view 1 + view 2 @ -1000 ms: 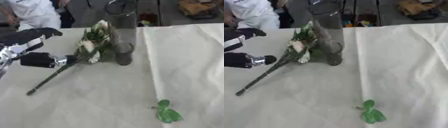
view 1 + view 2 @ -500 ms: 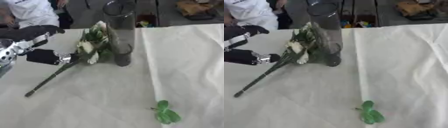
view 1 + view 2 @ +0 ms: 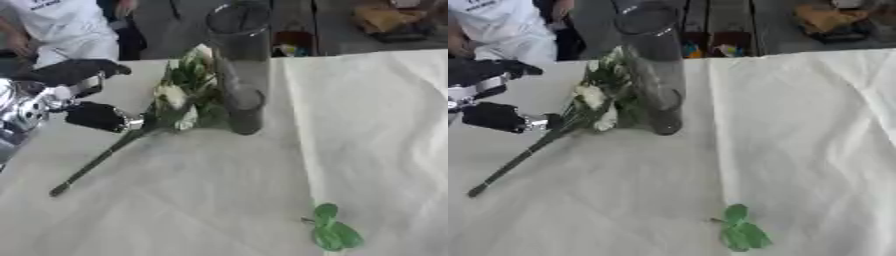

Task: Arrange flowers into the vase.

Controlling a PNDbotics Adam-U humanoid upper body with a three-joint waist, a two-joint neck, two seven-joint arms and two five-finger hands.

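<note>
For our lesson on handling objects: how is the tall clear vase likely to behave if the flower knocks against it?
The vase is tall and narrow on a small base, so it probably tips easily. It looks like clear glass, likely fragile and smooth. The flower leans beside it, with the open left robot hand near the stem, so a sideways nudge seems possible.

1. The white flower [image 3: 175, 97] lies slanted on my table, its blooms resting against the vase, its long dark stem running down to my left.
2. The tall clear glass vase [image 3: 241, 65] stands upright.
</note>
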